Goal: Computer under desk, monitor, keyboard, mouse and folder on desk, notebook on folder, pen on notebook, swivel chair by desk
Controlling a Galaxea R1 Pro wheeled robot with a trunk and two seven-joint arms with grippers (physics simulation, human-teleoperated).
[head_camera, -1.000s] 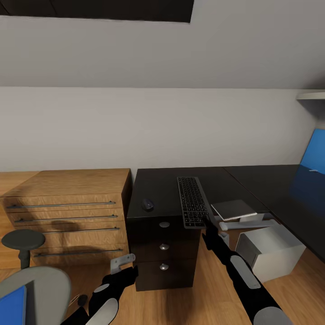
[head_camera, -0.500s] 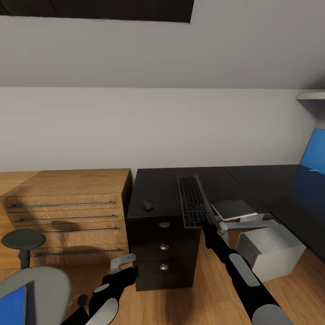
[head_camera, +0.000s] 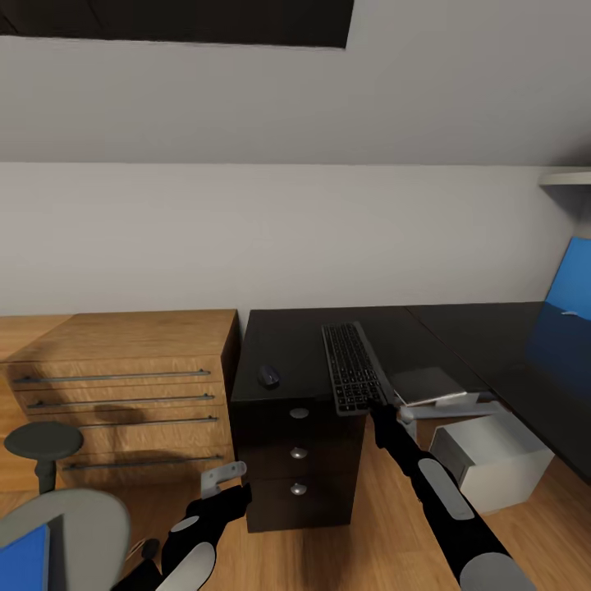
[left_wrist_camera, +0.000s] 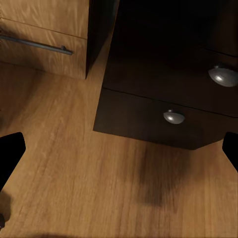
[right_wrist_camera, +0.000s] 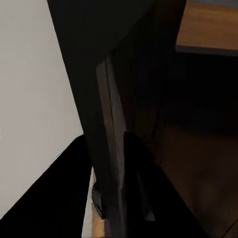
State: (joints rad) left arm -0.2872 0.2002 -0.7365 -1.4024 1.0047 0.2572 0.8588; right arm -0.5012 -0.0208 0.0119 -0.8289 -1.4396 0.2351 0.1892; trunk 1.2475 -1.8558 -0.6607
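Right gripper (head_camera: pixel 380 404) pinching the near right corner of the keyboard (head_camera: pixel 352 367), lying lengthwise on the black drawer unit (head_camera: pixel 297 443) with the mouse (head_camera: pixel 268 376) sitting well apart to its left on the same top. Left gripper (head_camera: pixel 222 478) hanging spread wide over the wood floor (left_wrist_camera: pixel 99 178) in front of the drawers. Also showing: notebook (head_camera: pixel 425 384) and computer (head_camera: pixel 488 455) down under the black surface (head_camera: pixel 501 336), with a corner of the blue folder (head_camera: pixel 23 561) on the swivel chair (head_camera: pixel 82 521) at bottom left.
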